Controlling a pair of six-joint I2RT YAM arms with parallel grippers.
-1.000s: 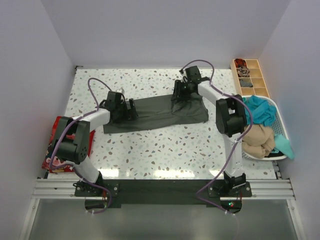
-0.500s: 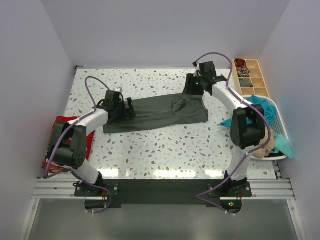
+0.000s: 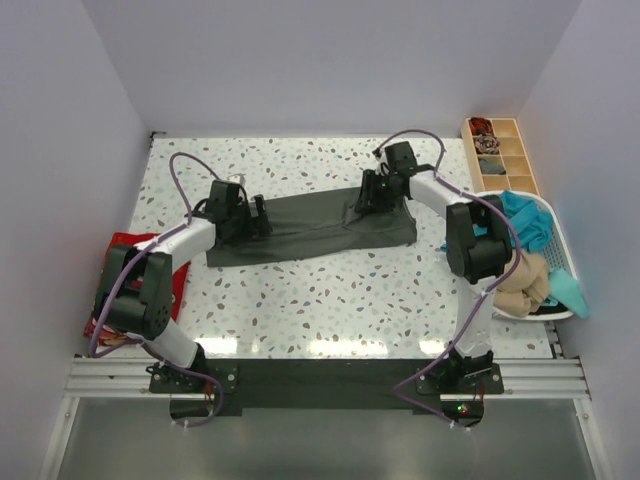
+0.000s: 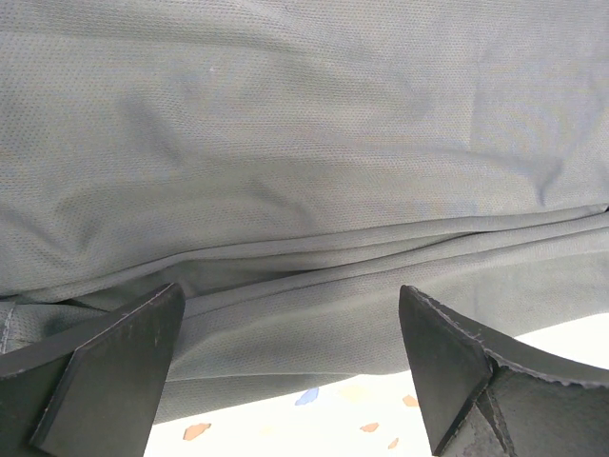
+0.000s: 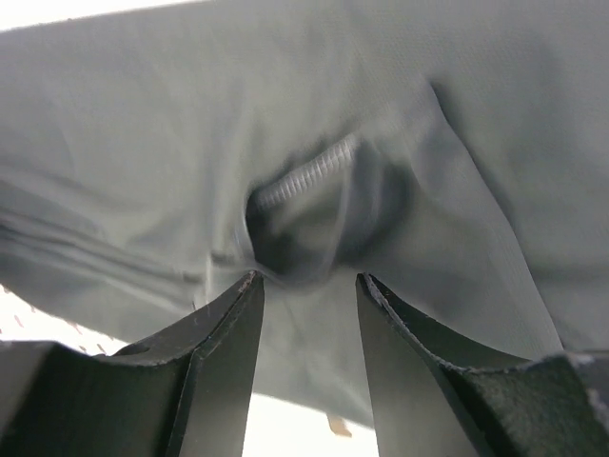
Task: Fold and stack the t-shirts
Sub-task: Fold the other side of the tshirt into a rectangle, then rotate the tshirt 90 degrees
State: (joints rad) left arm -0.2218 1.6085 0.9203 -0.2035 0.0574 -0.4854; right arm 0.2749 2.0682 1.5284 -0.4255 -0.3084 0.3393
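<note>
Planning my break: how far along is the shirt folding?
Done, apparently: the red shirt lies at the left edge. In hand: the dark shirt lies spread out, left gripper open over one end, right gripper open near the collar. Left: teal shirt and tan shirt sit in the basket.

The dark grey-green t-shirt is lying flattened in a long band across the middle of the table, bunching into creases toward its right end. The red t-shirt is resting at the left edge, seemingly folded. The teal t-shirt and the tan t-shirt are sitting crumpled in the basket.
</note>
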